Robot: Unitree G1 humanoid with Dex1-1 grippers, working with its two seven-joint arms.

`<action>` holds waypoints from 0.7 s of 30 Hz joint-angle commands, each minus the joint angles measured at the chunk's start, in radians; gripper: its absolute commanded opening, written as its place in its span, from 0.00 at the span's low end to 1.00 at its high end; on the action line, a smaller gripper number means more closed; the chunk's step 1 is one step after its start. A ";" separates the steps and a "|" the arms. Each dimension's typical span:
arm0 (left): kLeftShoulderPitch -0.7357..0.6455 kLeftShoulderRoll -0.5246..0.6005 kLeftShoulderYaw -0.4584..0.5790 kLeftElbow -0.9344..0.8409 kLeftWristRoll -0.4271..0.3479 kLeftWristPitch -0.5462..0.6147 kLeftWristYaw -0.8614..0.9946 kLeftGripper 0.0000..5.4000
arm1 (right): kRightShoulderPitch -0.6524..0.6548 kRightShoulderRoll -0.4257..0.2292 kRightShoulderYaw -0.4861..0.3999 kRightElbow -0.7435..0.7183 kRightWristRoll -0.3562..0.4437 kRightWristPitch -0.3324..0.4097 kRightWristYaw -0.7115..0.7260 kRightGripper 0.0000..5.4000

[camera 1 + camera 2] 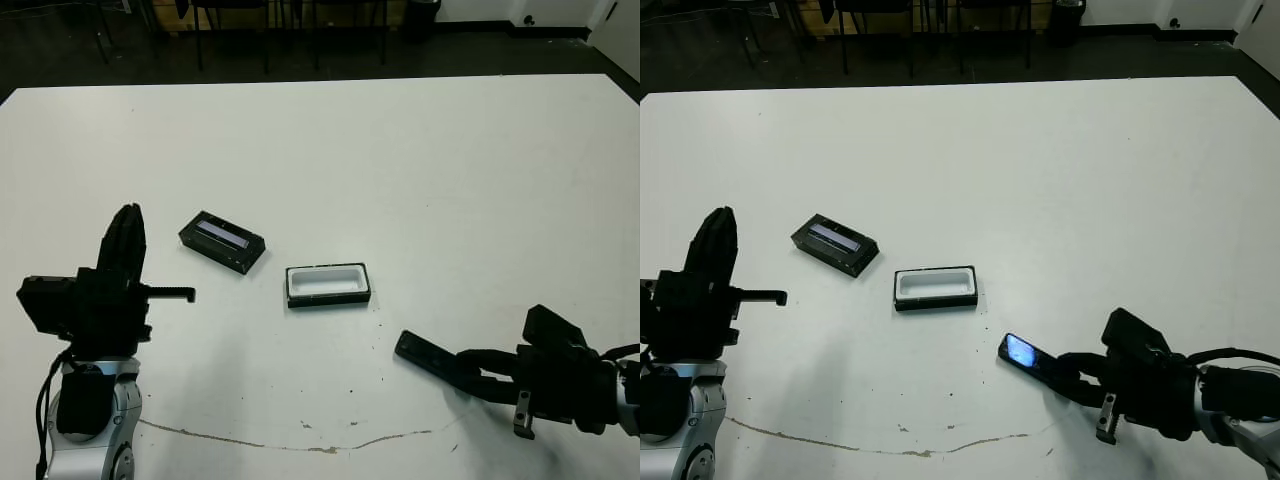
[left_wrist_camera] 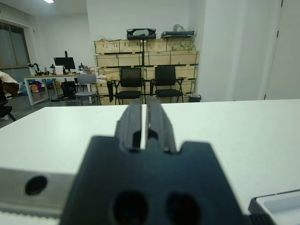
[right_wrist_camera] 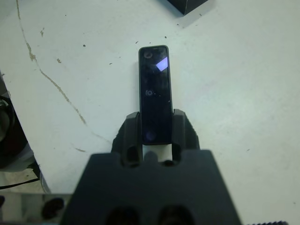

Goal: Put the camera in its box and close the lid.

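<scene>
camera [image 3: 155, 93] btwn right gripper [image 3: 156, 131] fingers, on table [image 1: 450, 180]

The white table [image 1: 420, 150] bears the lid [image 1: 222, 241] and open box [image 1: 327, 285] mid-surface, and the camera [image 1: 1025, 355] toward its near edge.

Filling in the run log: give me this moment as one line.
right gripper: shut on camera | left gripper: shut, raised, empty | box: open, empty | lid: on table, beside box
</scene>
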 commanded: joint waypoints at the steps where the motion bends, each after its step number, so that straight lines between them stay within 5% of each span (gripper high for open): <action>1: 0.016 0.015 0.004 0.002 0.002 0.024 -0.004 0.00 | -0.001 0.005 0.018 0.013 -0.027 0.000 -0.013 0.06; 15: 0.014 0.011 0.000 0.001 0.002 0.023 -0.005 0.00 | 0.012 0.081 -0.057 -0.026 0.025 0.053 -0.113 0.06; 18: 0.016 0.008 -0.005 -0.001 0.003 0.026 -0.004 0.00 | -0.034 0.108 -0.113 -0.001 0.087 0.050 -0.099 0.05; 20: 0.018 0.008 -0.010 -0.001 0.008 0.025 -0.003 0.00 | -0.114 0.092 -0.142 0.027 0.179 0.158 -0.099 0.04; 21: 0.019 0.007 -0.012 -0.001 0.012 0.025 -0.002 0.00 | -0.158 0.080 -0.125 0.084 0.177 0.153 -0.073 0.04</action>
